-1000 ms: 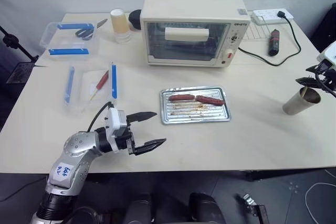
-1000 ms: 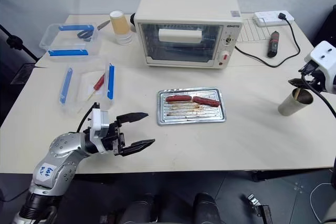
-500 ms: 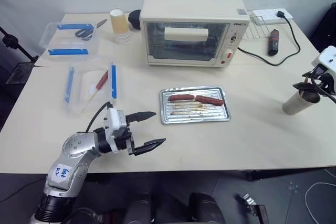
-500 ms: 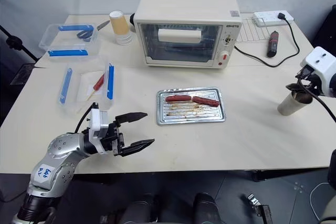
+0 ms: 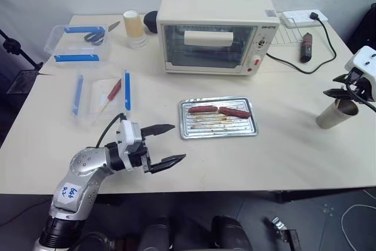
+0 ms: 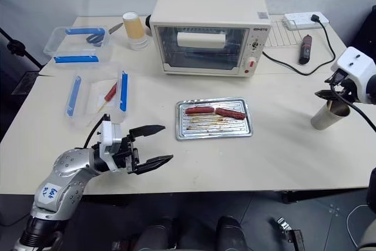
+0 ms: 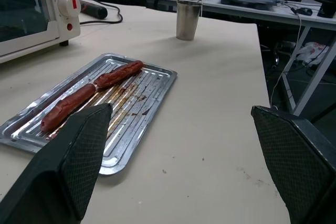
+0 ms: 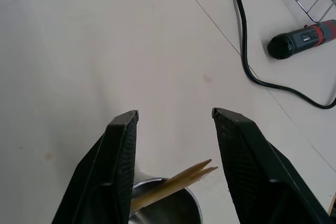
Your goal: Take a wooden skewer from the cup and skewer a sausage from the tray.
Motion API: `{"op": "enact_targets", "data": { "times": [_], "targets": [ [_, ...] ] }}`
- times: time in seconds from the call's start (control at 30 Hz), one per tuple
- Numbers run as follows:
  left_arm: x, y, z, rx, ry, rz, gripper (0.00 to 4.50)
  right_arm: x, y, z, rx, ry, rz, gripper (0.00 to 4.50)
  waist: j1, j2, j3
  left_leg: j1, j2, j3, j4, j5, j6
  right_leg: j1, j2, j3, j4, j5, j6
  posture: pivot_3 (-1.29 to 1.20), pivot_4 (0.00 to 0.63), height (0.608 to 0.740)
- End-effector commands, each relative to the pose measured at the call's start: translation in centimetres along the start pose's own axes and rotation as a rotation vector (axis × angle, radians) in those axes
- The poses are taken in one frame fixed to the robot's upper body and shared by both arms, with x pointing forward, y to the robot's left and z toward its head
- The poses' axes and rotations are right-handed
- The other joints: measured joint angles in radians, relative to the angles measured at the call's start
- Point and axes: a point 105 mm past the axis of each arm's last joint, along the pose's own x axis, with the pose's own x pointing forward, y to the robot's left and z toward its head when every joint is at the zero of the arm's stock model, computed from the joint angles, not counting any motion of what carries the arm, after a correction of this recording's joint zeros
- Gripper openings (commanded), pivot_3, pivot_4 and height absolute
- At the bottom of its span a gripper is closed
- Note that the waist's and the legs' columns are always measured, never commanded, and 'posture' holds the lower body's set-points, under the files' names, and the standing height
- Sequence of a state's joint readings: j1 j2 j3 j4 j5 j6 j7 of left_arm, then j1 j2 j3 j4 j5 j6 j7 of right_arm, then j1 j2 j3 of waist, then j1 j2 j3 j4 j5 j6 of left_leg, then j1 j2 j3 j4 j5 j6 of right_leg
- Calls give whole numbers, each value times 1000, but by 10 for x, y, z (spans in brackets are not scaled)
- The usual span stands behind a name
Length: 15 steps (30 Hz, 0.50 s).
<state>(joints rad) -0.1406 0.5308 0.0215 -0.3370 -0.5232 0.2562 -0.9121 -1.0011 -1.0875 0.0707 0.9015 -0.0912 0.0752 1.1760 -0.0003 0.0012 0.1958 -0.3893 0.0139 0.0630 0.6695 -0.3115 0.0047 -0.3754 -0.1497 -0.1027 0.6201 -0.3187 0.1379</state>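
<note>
Head view: my right gripper [image 6: 329, 93] hovers just above the cup [image 6: 325, 116], fingers apart, empty; left gripper [image 5: 166, 144] spread wide, near the tray [image 5: 218, 117]. Right wrist view: wooden skewer [image 8: 173, 184] tips poke from the cup — light, stiff, thin; I'd pinch near the tips.

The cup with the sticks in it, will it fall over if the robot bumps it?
Maybe. The cup is tall and narrow, so it could tip. It looks like thin metal, so probably light. The sticks lean against one side of its rim, which may pull it that way.
</note>
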Motion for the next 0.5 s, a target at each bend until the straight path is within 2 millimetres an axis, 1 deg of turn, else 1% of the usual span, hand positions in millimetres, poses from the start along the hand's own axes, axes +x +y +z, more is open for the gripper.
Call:
{"op": "enact_targets", "data": {
  "times": [0.03,0.27,0.37,0.43,0.5],
  "targets": [
    [0,0,6,24,-11,-6,4500,-5,-3,6,2,-29,-16,2319,-1,0,0,0,0,0,0,0,0,0,0,0,0,0,0,0,150,740],
    [-1,0,6,21,-7,1,4500,-5,1,2,26,-22,10,2319,-2,0,0,0,0,0,0,0,0,0,0,0,0,0,0,0,150,740],
    [-1,0,5,20,-5,1,4500,-6,7,5,36,-27,51,2319,-1,0,0,0,0,0,0,0,0,0,0,0,0,0,0,0,150,740],
    [-1,0,5,19,-4,2,4500,-9,13,3,28,0,93,2319,0,0,0,0,0,0,0,0,0,0,0,0,0,0,0,0,150,740],
    [-2,-1,5,18,-4,2,4500,-12,14,2,15,18,90,2319,1,0,0,0,0,0,0,0,0,0,0,0,0,0,0,0,150,740]
  ]
}}
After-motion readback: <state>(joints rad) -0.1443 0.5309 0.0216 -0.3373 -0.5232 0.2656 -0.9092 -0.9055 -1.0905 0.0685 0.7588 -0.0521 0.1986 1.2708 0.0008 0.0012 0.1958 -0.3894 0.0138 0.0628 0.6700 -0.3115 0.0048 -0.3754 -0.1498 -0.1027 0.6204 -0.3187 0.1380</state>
